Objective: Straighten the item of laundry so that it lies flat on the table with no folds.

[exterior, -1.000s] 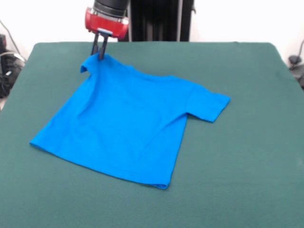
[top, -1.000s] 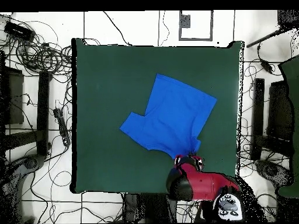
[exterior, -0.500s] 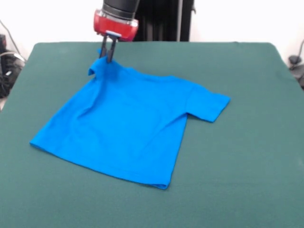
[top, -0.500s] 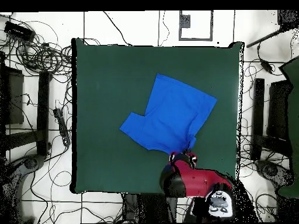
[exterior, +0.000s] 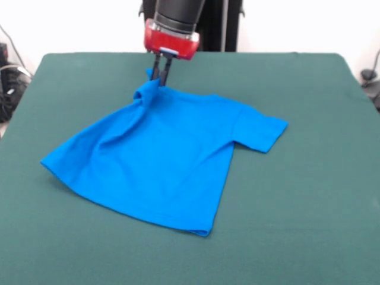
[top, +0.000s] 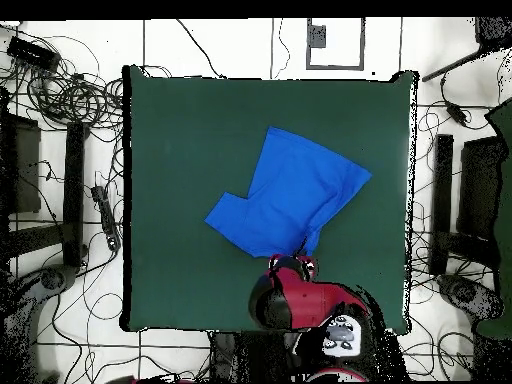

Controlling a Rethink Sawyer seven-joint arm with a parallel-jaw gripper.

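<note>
The item of laundry (exterior: 166,160) is a bright blue T-shirt lying plain side up on the dark green table (exterior: 309,196). Its right sleeve lies spread flat. The far left corner is bunched and lifted, and my gripper (exterior: 161,78) is shut on that bunched cloth, below its red wrist. A ridge of cloth runs from the pinch down toward the left hem corner. From overhead, the shirt (top: 290,195) sits right of the table's (top: 180,140) centre, and the gripper (top: 298,256) holds its lower edge.
Cables and stands (top: 60,100) lie on the floor around the table. The black pedestal (exterior: 208,24) stands behind the far edge. Green cloth (exterior: 297,237) stretches bare to the right and front of the shirt.
My gripper has moved to the right in the front view, dragging the held corner with it. The shirt's left side has pulled inward and lifted into a ridge.
</note>
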